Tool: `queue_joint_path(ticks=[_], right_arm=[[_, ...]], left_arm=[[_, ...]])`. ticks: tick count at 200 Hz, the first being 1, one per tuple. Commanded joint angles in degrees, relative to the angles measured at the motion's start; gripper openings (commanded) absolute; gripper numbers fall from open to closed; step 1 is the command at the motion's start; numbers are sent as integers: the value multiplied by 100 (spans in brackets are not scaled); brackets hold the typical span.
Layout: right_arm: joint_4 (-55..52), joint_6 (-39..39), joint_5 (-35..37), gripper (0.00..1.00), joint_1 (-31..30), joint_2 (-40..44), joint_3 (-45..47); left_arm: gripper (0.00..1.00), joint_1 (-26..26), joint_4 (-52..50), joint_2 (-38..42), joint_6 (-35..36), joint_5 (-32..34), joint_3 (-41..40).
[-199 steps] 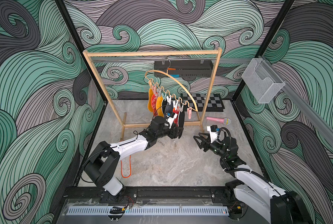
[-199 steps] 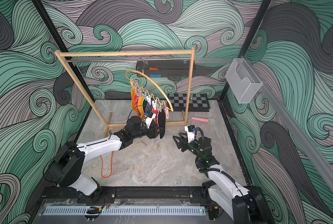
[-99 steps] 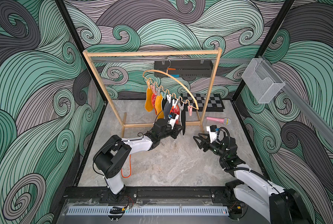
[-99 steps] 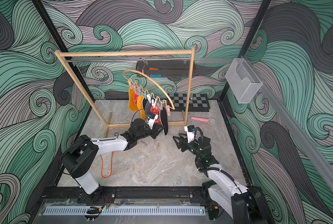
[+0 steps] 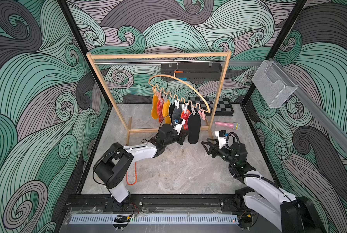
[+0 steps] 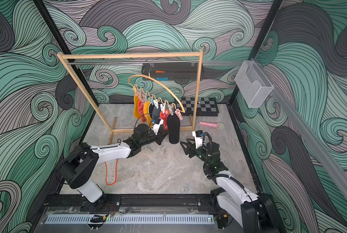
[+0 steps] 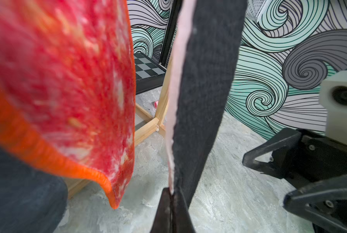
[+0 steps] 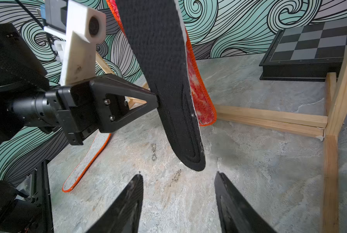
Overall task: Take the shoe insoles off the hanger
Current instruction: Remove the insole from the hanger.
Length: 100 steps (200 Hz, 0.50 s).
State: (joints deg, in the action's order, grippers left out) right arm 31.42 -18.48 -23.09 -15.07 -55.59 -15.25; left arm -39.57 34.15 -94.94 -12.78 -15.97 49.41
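Note:
The wooden hanger (image 5: 180,80) hangs by its hook from the rack's rail, with several shoe insoles pegged along its wavy bar. Mustard yellow (image 5: 154,107), dark grey (image 5: 176,115) and red-white mottled (image 7: 67,80) ones hang in a row. A long black insole (image 5: 194,129) hangs second from the right-hand end. My left gripper (image 5: 184,136) is shut on that black insole's (image 7: 207,80) side edge, low down. My right gripper (image 8: 178,181) stands open to the right of the black insole's (image 8: 164,70) lower part, holding nothing. A pale insole with orange edging (image 8: 87,161) lies on the floor.
The big wooden rack frame (image 5: 158,55) surrounds the hanger; its base bars (image 8: 269,119) lie on the floor close behind the insoles. A chessboard (image 5: 219,105) and a pink microphone (image 5: 226,125) lie at the back right. An empty pink peg (image 5: 202,115) hangs at the hanger's end.
My left gripper has closed, from open, onto the black insole's edge after shifting lower and to the right. The hanging insoles swung slightly. The right arm has not moved.

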Motion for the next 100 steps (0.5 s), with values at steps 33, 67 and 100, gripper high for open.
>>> queue_joint_path(ticks=[33,67,100], right_arm=[[158,255,-120,60,22,208,-154],[193,389,-611,65,22,114,-756],[221,381,-1456,65,30,-300,-1538]], left_arm=[[0,-32,-1057,995,17,-162,-277],[0,-24,-2292,1698,231,-424,-256],[0,-16,-2752,2367,327,-581,-455]])
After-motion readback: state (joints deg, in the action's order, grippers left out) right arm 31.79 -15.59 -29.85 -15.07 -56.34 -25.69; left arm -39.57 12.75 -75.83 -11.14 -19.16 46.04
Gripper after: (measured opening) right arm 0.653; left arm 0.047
